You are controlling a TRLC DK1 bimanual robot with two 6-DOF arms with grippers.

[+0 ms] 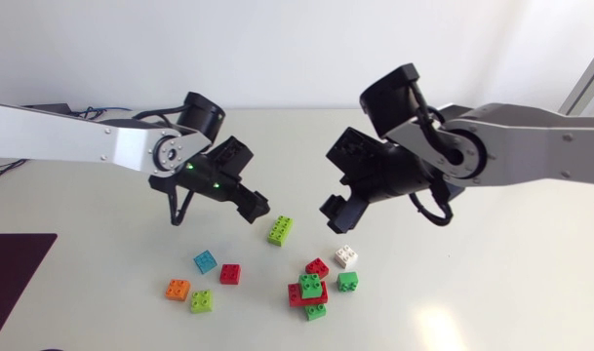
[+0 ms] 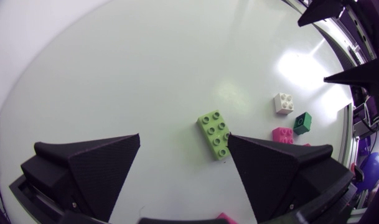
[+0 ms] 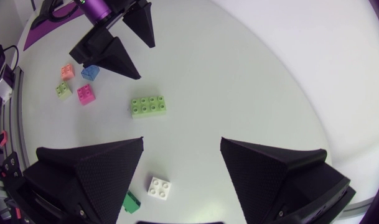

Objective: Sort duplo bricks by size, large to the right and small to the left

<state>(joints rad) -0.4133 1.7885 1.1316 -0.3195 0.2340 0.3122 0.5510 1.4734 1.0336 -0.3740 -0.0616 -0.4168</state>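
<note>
A long lime brick lies flat on the white table between my two grippers. My left gripper hangs just left of it, open and empty; in its wrist view the lime brick lies beside one finger. My right gripper hovers to the brick's right, open, with nothing between its fingers. Below it lie the lime brick and a small white brick. Small blue, red, orange and lime bricks lie at front left.
A cluster sits at front centre: a large red brick with a green one on it, a small red and two more green bricks. A dark mat covers the front left corner.
</note>
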